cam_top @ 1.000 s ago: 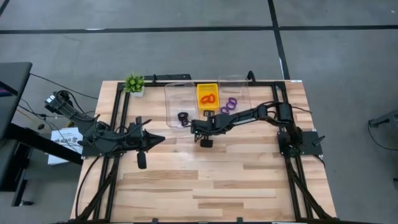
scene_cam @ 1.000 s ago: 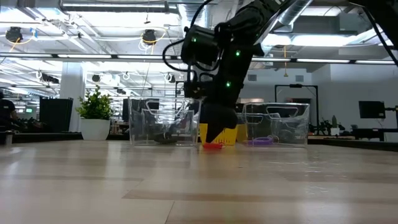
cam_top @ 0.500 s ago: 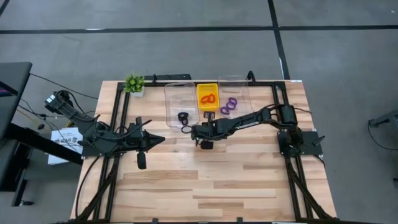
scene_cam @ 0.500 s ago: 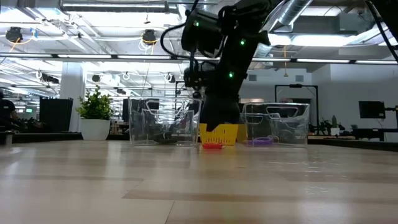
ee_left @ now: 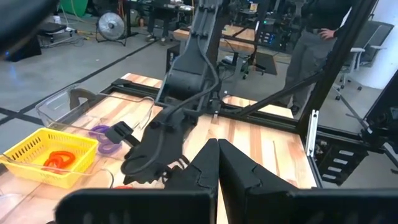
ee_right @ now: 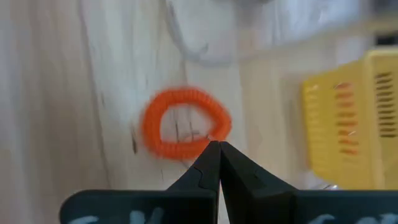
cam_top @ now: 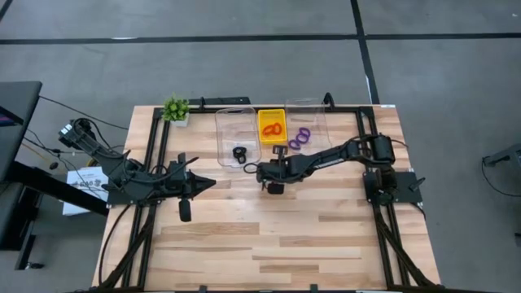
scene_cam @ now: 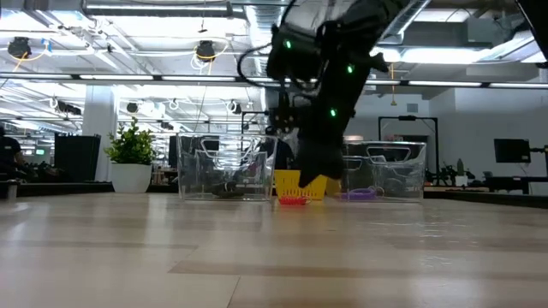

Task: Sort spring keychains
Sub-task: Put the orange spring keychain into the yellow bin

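Just beyond the right gripper (ee_right: 218,148), whose fingers are pressed together and empty, lies a coiled red-orange spring keychain (ee_right: 185,122) on wood beside the ribbed yellow tray (ee_right: 360,118); the arm has drawn back rightward. The left gripper (cam_top: 213,183), also closed, waits well apart.

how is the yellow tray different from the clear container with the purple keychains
The yellow tray is opaque with slatted mesh walls; the clear container on its right in the high view is see-through and plain. The tray holds red-orange spring keychains; the container holds purple spring keychains. In the low view the tray stands lower than the container. Both sit in one row at the table's far edge.
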`<state>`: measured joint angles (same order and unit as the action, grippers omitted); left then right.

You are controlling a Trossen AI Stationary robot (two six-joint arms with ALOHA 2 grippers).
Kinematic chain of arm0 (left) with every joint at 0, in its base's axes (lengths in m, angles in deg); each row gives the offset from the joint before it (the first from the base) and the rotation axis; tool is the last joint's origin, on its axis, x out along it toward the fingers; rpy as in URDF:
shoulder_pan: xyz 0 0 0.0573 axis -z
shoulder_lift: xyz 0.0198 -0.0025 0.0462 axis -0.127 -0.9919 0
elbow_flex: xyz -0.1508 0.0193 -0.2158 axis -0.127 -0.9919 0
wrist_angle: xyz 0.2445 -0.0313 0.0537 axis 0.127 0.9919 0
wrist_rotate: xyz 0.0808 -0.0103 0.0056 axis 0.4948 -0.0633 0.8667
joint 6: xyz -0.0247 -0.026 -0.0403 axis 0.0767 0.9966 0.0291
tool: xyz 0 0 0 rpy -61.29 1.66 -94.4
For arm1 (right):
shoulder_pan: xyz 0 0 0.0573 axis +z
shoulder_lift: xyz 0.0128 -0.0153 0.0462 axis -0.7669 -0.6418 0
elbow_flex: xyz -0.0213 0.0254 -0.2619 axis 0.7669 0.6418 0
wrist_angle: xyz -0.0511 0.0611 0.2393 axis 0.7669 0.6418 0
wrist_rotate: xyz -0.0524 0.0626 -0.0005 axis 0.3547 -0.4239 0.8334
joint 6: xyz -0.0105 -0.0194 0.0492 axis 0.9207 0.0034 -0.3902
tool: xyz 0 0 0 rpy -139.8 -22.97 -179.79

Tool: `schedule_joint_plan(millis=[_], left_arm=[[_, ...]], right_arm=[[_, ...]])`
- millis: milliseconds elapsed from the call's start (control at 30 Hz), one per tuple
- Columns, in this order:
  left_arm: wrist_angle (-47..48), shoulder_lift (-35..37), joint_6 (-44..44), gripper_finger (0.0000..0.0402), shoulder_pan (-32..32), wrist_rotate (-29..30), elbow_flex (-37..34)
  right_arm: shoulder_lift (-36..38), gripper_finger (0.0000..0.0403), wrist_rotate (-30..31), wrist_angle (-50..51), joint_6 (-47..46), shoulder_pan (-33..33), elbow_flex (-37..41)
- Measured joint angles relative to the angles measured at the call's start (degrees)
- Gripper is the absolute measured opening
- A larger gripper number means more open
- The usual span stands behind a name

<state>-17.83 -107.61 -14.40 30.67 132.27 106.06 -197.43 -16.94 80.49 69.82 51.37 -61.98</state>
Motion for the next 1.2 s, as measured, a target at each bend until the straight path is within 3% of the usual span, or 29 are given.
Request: schedule_joint_plan(millis=[333,567,900,1200], left_arm=[[0.04,0.0,1.16,0.0004,-0.01,-0.16,0.0],[0.02,0.0,1.31,0.0004,-0.01,-0.14,0.0],[-0.15,-0.52,1.49,0.0004,-0.01,-0.01,0.0],[-0.41,-2.05,1.95,0.0004,-0.01,-0.03,0.0]], right_arm=[[-0.08,0.0,-2.89,-7.81,1.55,-0.21,4.59],[-0.01,0.0,-3.79,-6.05,1.55,1.78,4.75],[0.29,0.0,-4.75,0.25,1.51,9.88,4.62],[3.92,0.0,-6.95,2.88,-0.23,13.55,4.95]])
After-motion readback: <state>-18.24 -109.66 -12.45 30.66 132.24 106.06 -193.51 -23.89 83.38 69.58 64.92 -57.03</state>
